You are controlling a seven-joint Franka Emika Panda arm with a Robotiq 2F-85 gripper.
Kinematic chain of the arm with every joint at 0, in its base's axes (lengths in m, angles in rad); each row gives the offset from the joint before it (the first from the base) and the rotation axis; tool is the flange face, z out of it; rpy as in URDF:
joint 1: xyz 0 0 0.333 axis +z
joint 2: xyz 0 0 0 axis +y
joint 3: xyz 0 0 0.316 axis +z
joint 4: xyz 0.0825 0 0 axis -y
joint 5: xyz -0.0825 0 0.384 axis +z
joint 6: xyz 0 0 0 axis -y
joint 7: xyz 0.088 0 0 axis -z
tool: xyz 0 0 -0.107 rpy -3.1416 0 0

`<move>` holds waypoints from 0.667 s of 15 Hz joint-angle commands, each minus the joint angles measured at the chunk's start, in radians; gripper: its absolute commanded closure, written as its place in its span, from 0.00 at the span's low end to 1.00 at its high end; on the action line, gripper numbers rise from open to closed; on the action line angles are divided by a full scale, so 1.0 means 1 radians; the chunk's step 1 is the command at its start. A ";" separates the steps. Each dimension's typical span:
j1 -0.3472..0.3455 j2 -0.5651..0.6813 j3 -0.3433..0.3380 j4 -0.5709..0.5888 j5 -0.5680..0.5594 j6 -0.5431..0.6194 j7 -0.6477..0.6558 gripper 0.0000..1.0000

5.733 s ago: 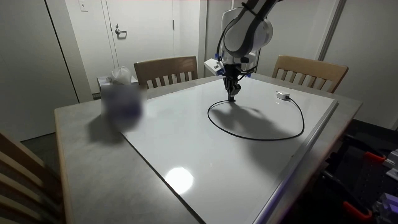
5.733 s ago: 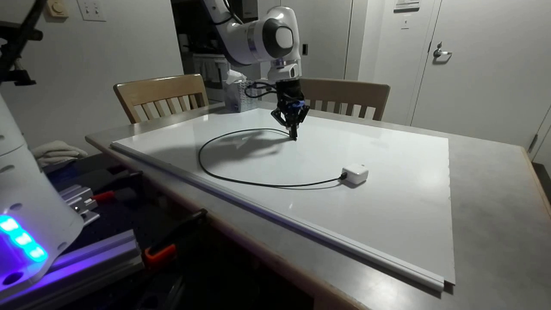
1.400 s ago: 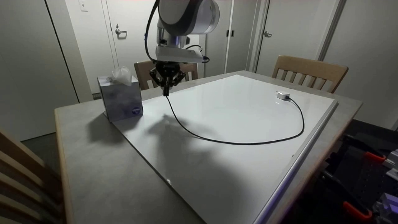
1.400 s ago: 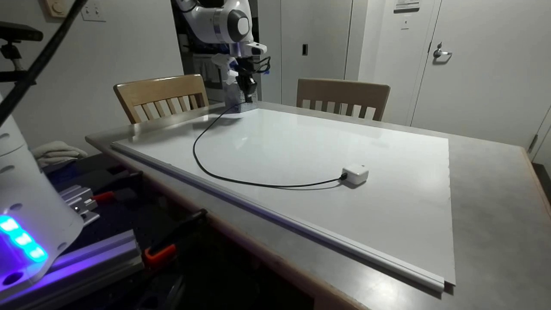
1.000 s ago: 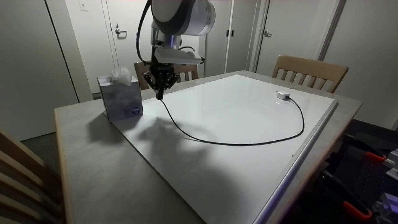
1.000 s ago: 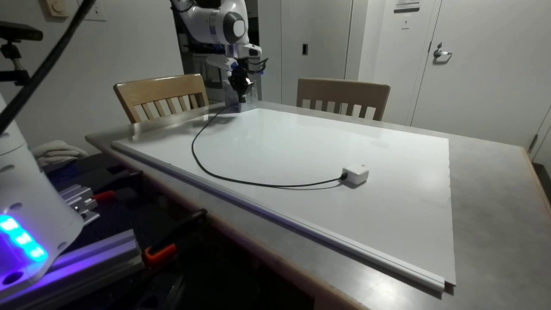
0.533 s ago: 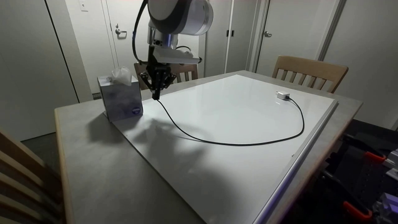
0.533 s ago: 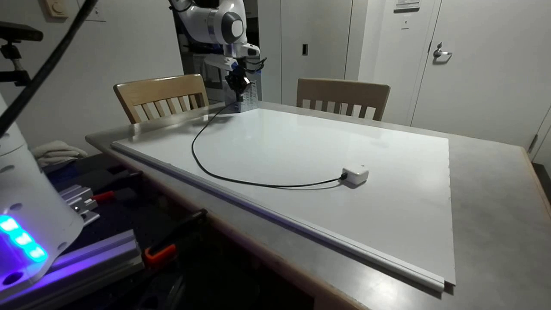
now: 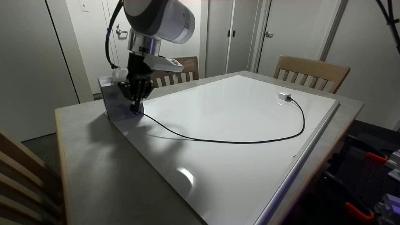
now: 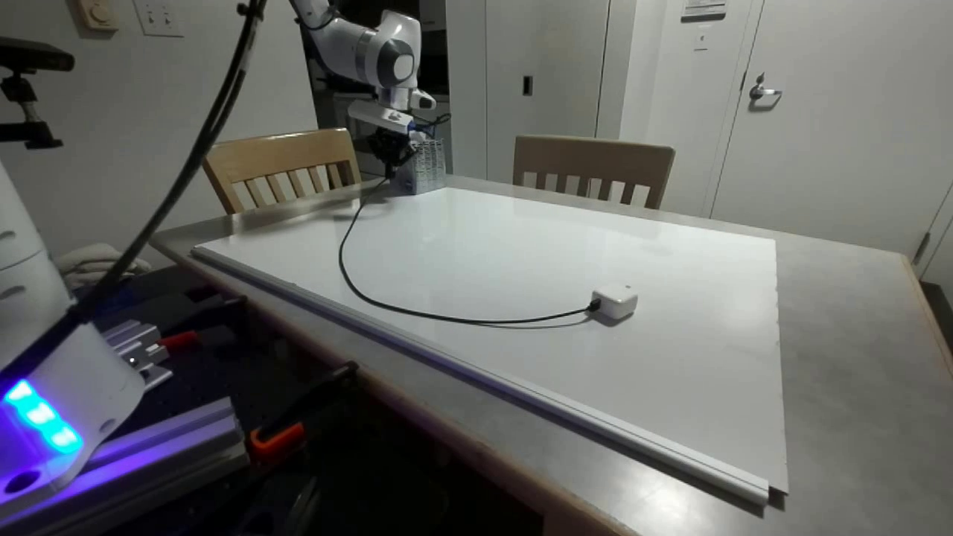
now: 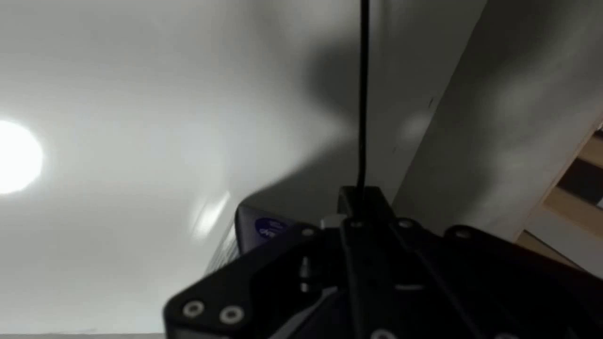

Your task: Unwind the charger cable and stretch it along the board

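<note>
We have the end effector clamped on the charger cable, near 1 end, by the tissue box at a corner of the board; the rest bows toward the railed edge. If we overpull, the unheld plug block may slide; releasing high may let the cable spring back.

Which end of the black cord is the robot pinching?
The end of the charger cable by the tissue box, pinched in the shut gripper, its tip hidden. The other end instead joins the white block lying on the board.
</note>
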 commanded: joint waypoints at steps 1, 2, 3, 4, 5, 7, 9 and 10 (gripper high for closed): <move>0.009 0.021 -0.001 0.032 0.013 -0.033 -0.049 0.99; 0.011 0.033 0.001 0.045 0.013 -0.041 -0.058 0.94; 0.013 0.034 -0.001 0.045 0.012 -0.040 -0.054 0.94; 0.015 0.033 -0.002 0.045 0.012 -0.040 -0.052 0.94; 0.015 0.032 -0.002 0.045 0.012 -0.040 -0.052 0.94; 0.016 0.034 0.006 0.054 0.009 -0.049 -0.074 0.99; 0.025 0.033 0.016 0.069 -0.004 -0.088 -0.114 0.99; 0.033 0.034 0.020 0.080 -0.012 -0.120 -0.135 0.99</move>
